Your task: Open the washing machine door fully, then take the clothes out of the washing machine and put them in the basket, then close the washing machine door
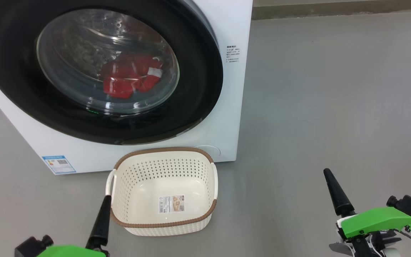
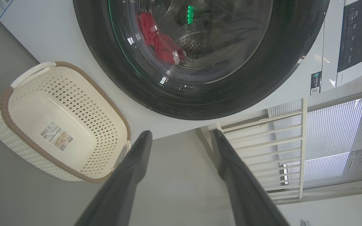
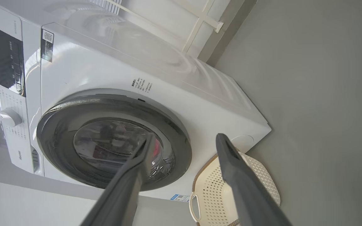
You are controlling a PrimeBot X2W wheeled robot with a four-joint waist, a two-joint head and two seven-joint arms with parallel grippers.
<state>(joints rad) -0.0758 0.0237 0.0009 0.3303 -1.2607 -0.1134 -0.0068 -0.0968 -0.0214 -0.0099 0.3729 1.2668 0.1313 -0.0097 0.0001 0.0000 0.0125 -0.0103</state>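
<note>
Basket (image 2: 83, 103) — just beside left gripper (image 2: 181, 133).

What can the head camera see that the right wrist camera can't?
Head view's extra: the paper label on the bottom of the basket. Right wrist view's extras: the control panel, the dial and the top of the washing machine. Shared: the washing machine door, the red clothes behind its glass, and the basket's rim.
</note>
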